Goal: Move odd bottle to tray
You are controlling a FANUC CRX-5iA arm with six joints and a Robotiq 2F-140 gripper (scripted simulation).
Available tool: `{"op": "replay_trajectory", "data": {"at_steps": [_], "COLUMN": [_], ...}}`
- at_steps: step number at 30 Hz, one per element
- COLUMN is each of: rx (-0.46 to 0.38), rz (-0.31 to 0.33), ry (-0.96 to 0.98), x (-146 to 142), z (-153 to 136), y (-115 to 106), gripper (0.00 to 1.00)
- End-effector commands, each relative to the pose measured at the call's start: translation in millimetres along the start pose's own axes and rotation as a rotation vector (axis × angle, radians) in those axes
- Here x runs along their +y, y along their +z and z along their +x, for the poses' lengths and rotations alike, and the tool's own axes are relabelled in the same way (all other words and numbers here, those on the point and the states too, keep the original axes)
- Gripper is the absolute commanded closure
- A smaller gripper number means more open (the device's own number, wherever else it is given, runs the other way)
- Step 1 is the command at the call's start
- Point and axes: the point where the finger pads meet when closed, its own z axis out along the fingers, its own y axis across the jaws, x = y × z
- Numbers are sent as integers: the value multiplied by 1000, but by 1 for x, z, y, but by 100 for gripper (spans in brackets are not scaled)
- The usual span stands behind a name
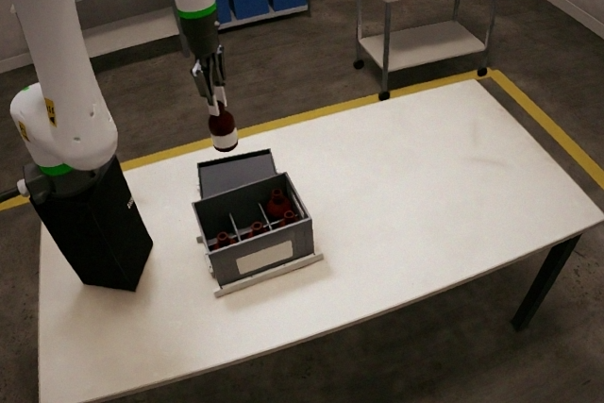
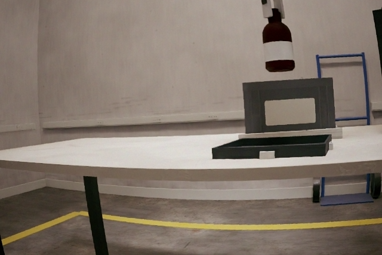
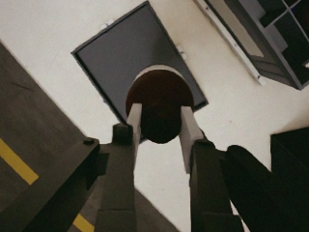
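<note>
While the table [image 1: 390,223] [image 2: 148,153] [image 3: 217,82] extends beneath my pincer, the crate [image 1: 263,252] [image 2: 252,107] [image 3: 270,68] stands below and to one side of it, four bottles visible inside. The tray [image 1: 234,176] [image 2: 237,153] [image 3: 121,53] lies beneath it, beside the crate. Hazard: early release would drop the bottle; an off-centre descent could catch the tray's rim and tilt or displace it. Pincer [image 1: 217,102] [image 2: 273,8] [image 3: 160,119] state: narrow opening, pads closed on the neck of the held bottle [image 1: 223,127] [image 2: 277,37] [image 3: 159,92], suspended, near upright. Neck difference: not discernible.
</note>
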Motion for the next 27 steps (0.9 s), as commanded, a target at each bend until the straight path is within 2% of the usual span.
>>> {"op": "replay_trajectory", "data": {"at_steps": [1,27], "rx": [1,1], "rz": [1,1], "ry": [0,0], "x": [-5,-29], "z": [-1,-10], "y": [-1,-1], "gripper": [90,90]}}
